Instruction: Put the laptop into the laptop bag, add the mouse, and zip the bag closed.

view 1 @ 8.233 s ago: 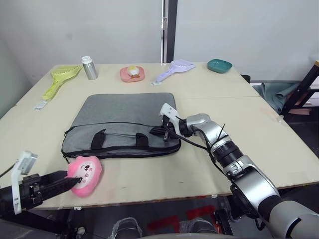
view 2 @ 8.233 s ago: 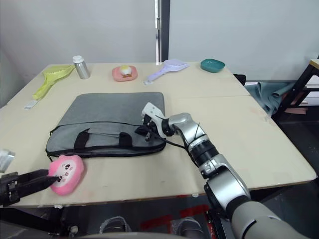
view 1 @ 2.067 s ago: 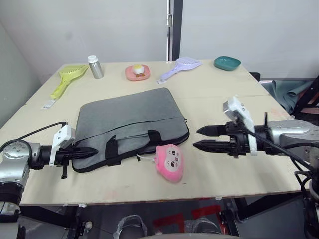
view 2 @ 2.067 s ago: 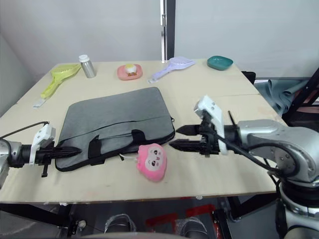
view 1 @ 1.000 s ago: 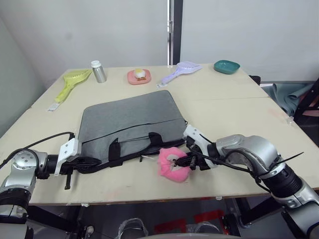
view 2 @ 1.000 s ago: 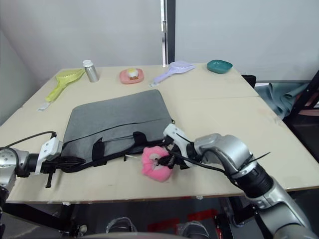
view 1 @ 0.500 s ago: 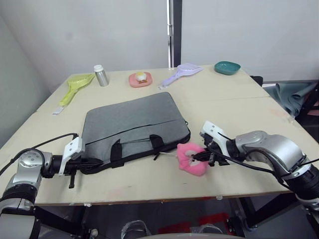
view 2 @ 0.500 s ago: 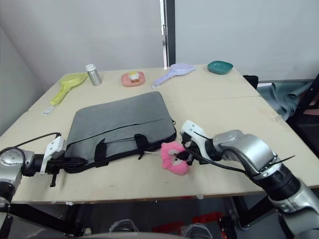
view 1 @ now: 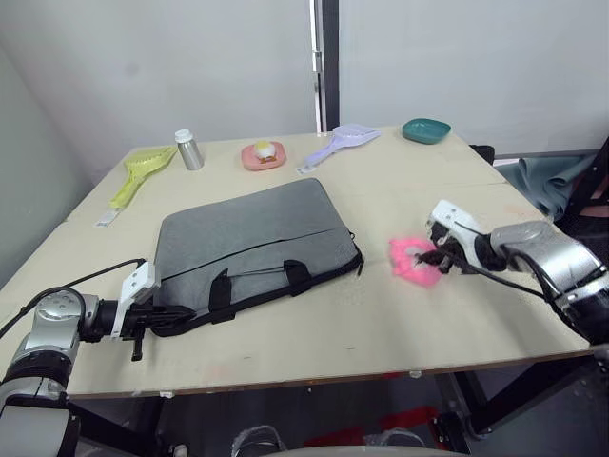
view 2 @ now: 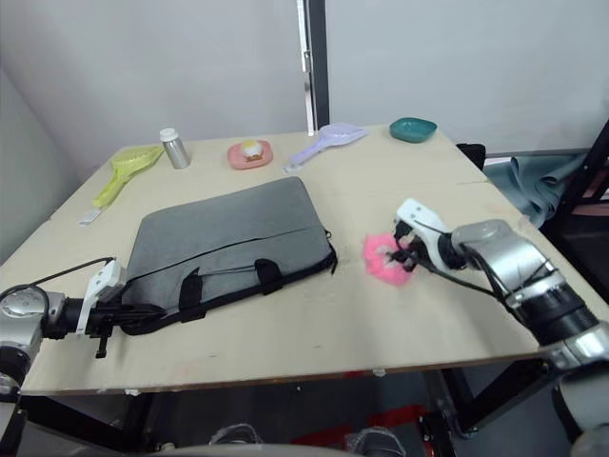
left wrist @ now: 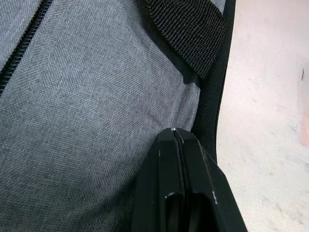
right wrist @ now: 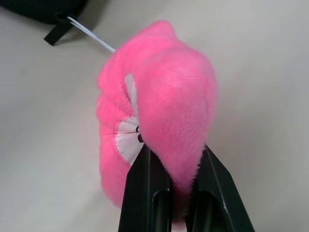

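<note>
My right gripper [view 1: 440, 259] sits at the right of the frame in the head views, its jaws pinching a pink plush toy [view 1: 414, 262]. My right wrist view shows the two black fingers [right wrist: 142, 193] squeezing a fold of the pink fur between them, with a thin white string running from the toy toward the top left of that picture, where a dark tab lies on the table.

My left gripper [view 1: 152, 317] is at the lower left of the frame, at the near left corner of the laptop bag [view 1: 252, 243]. In my left wrist view its jaws are pressed together, their tips resting on the grey fabric just beside the black edging and near a black strap. I cannot tell whether anything is caught between them.

The laptop bag lies flat in the middle of the table [view 1: 314, 333], handles toward the lower edge of the frame, only a short way from the toy.

Along the upper part of the frame, on the far side of the table, stand a yellow-green scoop [view 1: 138, 169], a silver bottle [view 1: 188, 149], a pink dish [view 1: 264, 154], a lilac scoop [view 1: 341, 141] and a teal bowl [view 1: 425, 129].
</note>
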### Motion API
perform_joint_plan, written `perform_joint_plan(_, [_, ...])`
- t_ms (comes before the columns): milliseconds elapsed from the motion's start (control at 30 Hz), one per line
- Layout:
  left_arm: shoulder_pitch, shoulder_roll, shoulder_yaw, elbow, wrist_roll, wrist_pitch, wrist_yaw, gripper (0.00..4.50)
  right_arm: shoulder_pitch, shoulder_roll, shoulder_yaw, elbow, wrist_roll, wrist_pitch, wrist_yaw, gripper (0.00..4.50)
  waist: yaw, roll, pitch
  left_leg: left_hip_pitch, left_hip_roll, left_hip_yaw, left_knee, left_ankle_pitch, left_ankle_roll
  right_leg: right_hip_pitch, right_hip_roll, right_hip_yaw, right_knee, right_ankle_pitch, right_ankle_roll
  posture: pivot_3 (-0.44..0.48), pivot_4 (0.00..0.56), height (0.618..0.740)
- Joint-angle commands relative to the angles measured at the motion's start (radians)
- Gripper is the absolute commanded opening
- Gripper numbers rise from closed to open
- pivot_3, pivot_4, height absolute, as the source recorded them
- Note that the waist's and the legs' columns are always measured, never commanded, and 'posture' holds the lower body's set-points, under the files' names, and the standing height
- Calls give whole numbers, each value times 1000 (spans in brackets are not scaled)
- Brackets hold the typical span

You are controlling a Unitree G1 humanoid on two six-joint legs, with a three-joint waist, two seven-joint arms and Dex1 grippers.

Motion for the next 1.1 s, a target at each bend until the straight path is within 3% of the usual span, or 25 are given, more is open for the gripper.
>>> perform_joint_plan(33, [72,-18,-86,69,110,35,12,0,-58,4,10,85,-108,-76,-10,52,1,0,0,0,0,0,0,0,0,0,0,0,0,0,0,0,150,740])
perform_joint_plan(333, [153,0,-131,11,143,-16,-35,0,-229,176,25,253,-248,-266,-91,52,-13,4,-2,-1,-1,2,-1,0,5,0,-1,1,-1,-2,4,0,150,740])
perform_joint_plan(533, [194,5,-143,-47,140,-13,-52,0,-235,291,4,227,-272,-456,-115,52,-25,6,-2,-1,-1,5,-4,-1,7,0,-1,3,-6,-3,5,0,150,740])
perform_joint_plan(767, [211,1,-142,-86,130,0,-51,0,-199,389,44,239,-338,-479,-154,52,-28,8,-3,-1,-2,8,-10,-2,9,-1,-1,3,-12,1,-2,0,150,740])
perform_joint_plan(1033, [228,-3,-144,-119,122,20,-55,0,-301,531,26,466,-492,-464,-418,52,-37,11,-4,0,-2,11,-14,-2,9,-2,-2,6,-15,0,0,0,150,740])
perform_joint_plan(1100, [232,-3,-143,-129,118,26,-56,0,-314,554,-3,485,-467,-445,-414,52,-35,11,-4,-1,-3,14,-15,-2,9,-4,-2,8,-15,1,-1,0,150,740])
